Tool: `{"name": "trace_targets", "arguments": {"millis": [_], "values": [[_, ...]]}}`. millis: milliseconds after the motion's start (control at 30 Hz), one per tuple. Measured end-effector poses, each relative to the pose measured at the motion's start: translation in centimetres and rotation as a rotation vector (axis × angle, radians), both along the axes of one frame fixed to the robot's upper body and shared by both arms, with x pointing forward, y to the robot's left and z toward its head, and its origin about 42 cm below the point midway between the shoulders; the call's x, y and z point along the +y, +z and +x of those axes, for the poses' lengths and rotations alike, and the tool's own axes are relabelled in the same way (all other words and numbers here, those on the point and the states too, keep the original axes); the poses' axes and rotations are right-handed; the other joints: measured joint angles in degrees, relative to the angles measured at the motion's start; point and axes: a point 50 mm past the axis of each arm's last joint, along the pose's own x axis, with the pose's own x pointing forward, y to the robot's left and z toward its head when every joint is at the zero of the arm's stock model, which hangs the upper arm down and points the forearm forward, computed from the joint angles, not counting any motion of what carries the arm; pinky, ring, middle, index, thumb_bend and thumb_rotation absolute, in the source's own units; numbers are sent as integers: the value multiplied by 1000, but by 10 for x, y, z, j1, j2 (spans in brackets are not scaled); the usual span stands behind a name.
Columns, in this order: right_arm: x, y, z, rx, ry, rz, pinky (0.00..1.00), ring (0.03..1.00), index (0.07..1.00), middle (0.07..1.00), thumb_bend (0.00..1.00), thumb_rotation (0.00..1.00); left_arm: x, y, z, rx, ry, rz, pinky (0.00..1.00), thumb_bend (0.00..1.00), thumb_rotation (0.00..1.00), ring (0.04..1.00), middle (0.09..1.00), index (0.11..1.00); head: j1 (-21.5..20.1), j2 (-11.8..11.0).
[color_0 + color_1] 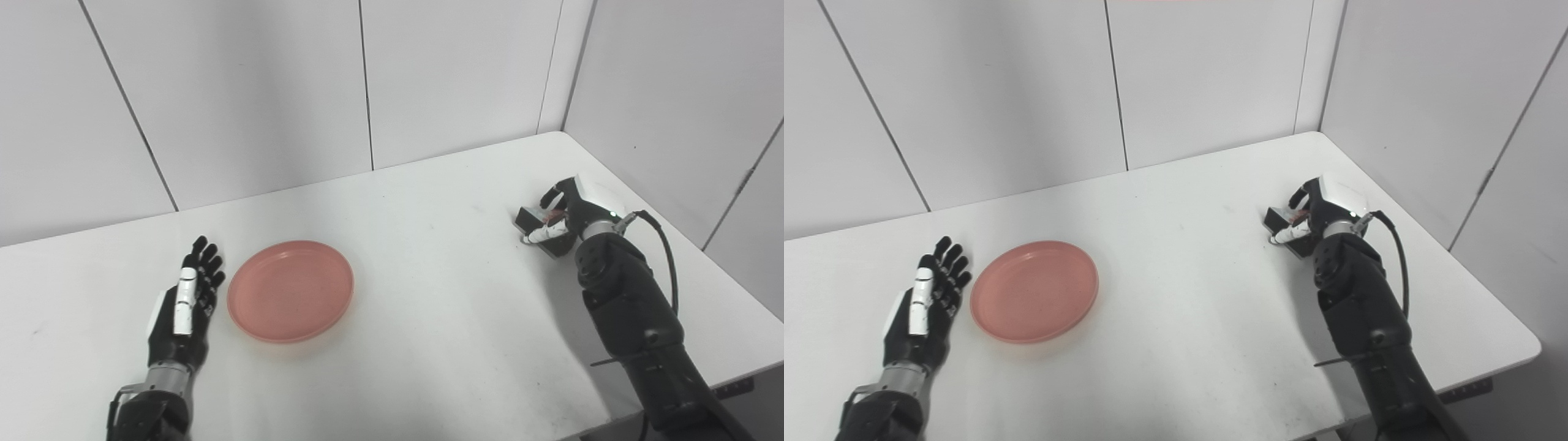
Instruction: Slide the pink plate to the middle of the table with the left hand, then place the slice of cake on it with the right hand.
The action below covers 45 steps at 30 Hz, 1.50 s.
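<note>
The round pink plate (pixel 291 289) lies flat on the white table (pixel 429 294), left of centre. My left hand (pixel 190 300) rests just left of the plate's rim with its fingers straight and apart, holding nothing. At the right, my right hand (pixel 566 214) has its fingers and thumb wrapped around the dark slice of cake (pixel 534 222), which sits on or just above the table top. Most of the cake is hidden by the hand; only its dark left end and a bit of red topping show.
White panelled walls close off the back and the right side. The table's right edge runs just beside my right arm (pixel 631 306), and its front edge is near the bottom of the picture.
</note>
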Motion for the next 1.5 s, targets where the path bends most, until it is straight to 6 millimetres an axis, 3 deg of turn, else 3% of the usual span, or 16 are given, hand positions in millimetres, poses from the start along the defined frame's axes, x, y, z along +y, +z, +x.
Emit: {"name": "trace_targets", "arguments": {"millis": [167,633,800,900,1233,1500], "values": [[11,21,-3,-80,48,14,217,281,497,463,525,0,-11,-1,-3,15,3,6,1000,556,1000,1000,1000,1000,30,0],[64,55,-12,-186,263,22,180,245,486,473,524,0,-31,-2,-7,16,22,4,1000,546,1000,1000,1000,1000,107,1],[87,58,-17,-210,341,44,192,267,486,475,524,0,-40,-1,-8,15,23,1,1000,511,1000,1000,1000,1000,128,-2],[103,59,-21,-226,398,64,219,300,523,419,516,0,-48,-2,-9,13,22,8,1000,511,1000,1000,1000,1000,139,-4],[129,52,-29,-219,522,91,211,280,525,404,514,0,-64,-2,-10,14,35,-3,1000,513,1000,1000,1000,1000,155,-11],[170,45,-35,-178,650,53,166,241,487,473,524,0,-70,-1,-11,-9,50,4,1000,507,1000,1000,1000,1000,163,-8]]}}
